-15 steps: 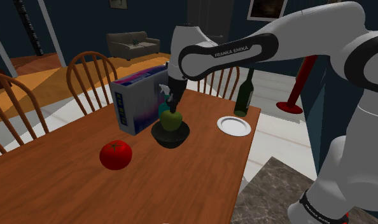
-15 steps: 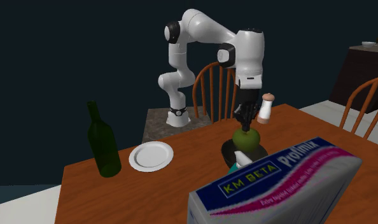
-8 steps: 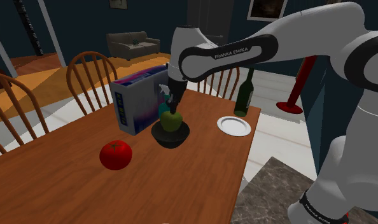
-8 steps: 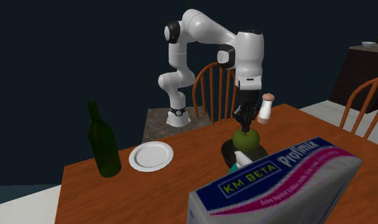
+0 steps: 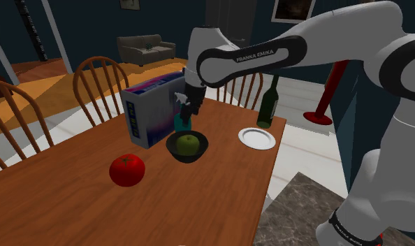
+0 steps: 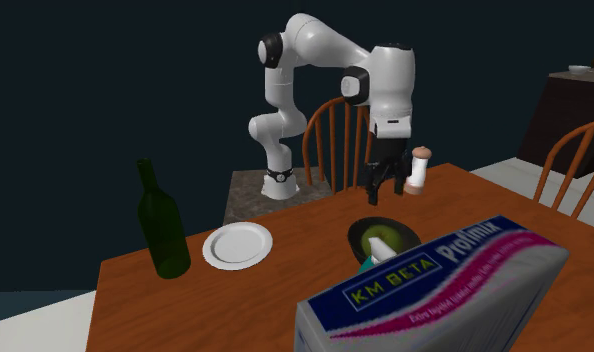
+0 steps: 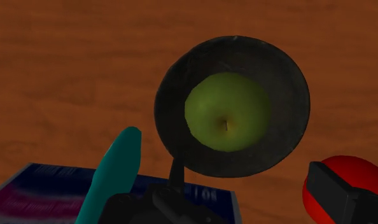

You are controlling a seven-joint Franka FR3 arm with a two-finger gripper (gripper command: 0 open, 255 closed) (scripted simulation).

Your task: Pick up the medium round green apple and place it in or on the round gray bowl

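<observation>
On the wooden table (image 5: pixel 199 203), the green apple (image 5: pixel 188 144) is seated inside the dark bowl (image 5: pixel 187 158); above the bowl, the gripper (image 6: pixel 382 188) is held spread and empty.

green apple (image 6: pixel 378 238) in dark bowl (image 6: pixel 353 234) | end effector (image 6: pixel 382 190) above — jaws apart

Dim, even, flat light on the table (image 5: pixel 73 206), brighter floor (image 5: pixel 42 85) beyond.

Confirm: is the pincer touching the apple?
Apart. The second exterior view shows the open pincer above the apple, which sits in the bowl, with a clear gap between.
</observation>
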